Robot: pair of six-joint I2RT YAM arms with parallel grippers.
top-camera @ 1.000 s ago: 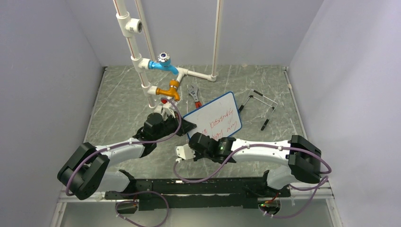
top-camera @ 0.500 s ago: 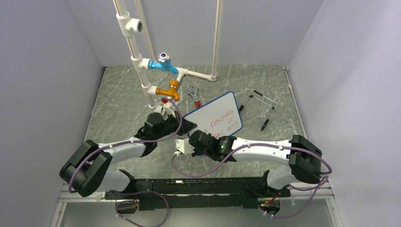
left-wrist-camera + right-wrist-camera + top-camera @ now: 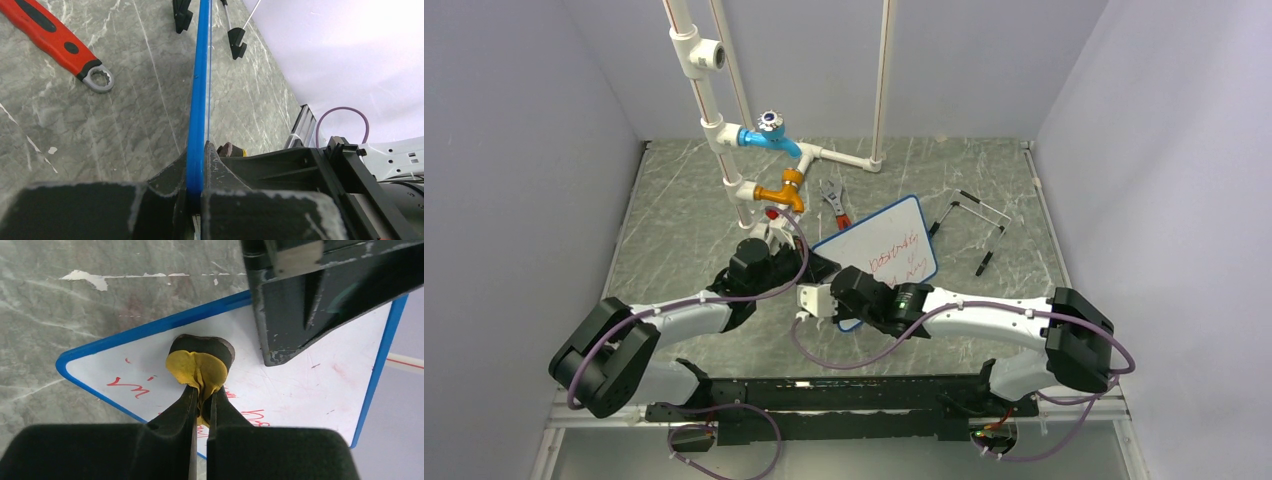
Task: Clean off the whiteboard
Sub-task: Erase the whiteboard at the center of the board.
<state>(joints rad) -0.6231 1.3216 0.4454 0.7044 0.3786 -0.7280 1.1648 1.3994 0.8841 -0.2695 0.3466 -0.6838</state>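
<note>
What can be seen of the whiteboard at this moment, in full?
The whiteboard is a small white rectangle in a thin blue frame with rounded corners. It is held tilted up on edge. The left gripper is shut on its blue rim. Red handwriting shows across the face, with faint pink smears where ink looks wiped. The right gripper holds a yellow-and-black pad that appears pressed against the face near one corner.

Leaning at a slant, face showing upward: the whiteboard (image 3: 879, 243), small and white inside a thin blue frame with rounded corners, carrying red handwritten lines and faint pink smudges.
</note>
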